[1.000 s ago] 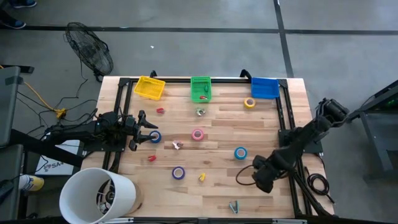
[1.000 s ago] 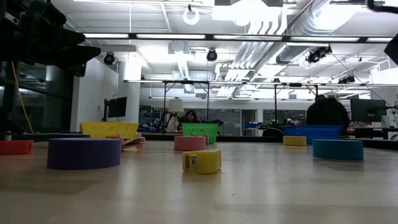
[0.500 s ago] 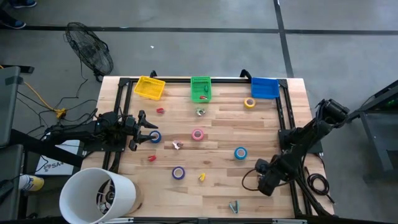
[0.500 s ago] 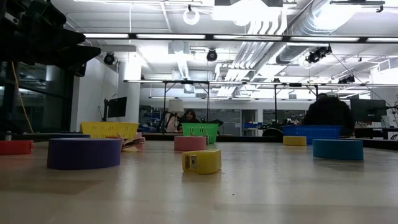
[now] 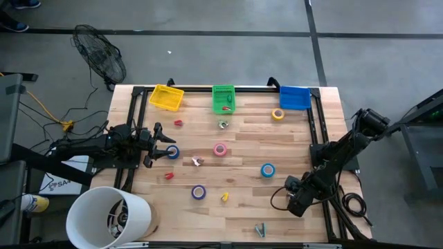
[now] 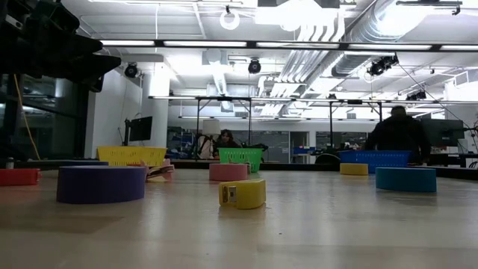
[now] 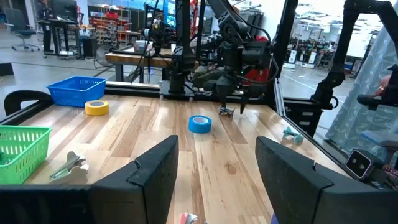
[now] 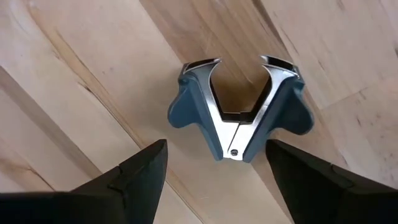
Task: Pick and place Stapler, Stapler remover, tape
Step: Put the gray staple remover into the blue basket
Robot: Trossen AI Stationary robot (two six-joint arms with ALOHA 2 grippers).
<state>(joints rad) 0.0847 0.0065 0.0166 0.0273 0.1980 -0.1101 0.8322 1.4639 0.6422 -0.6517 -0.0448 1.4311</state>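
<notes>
I am looking across a pale wooden plank table point(image 5: 228, 166) with a black frame, standing on a grey concrete floor; beyond it the low view shows a bright workshop with a person point(image 6: 400, 133) standing behind the far edge.

Near the table's near edge lies a small blue-grey stapler remover point(image 5: 260, 229). My right pincer point(image 5: 293, 200) hangs low by the table's right edge, fingers spread wide, and its wrist camera looks straight down on another blue-grey metal-jawed stapler remover point(image 8: 241, 118) lying between the fingers, untouched. Farther in lie a small yellow block point(image 5: 224, 197), a purple ring of tape point(image 5: 199, 192), a blue ring of tape point(image 5: 267, 169) and a pink ring of tape point(image 5: 220, 149).

My left pincer point(image 5: 166, 146) sits at the left edge, fingers open, with a dark blue ring of tape point(image 5: 172, 152) just at its tips; I cannot tell if they touch.

A yellow ring of tape point(image 5: 277, 114) lies near the far edge. Along that edge stand a yellow mesh basket point(image 5: 167, 97), a green mesh basket point(image 5: 223, 99) with something small inside, and a blue mesh basket point(image 5: 295, 97).
</notes>
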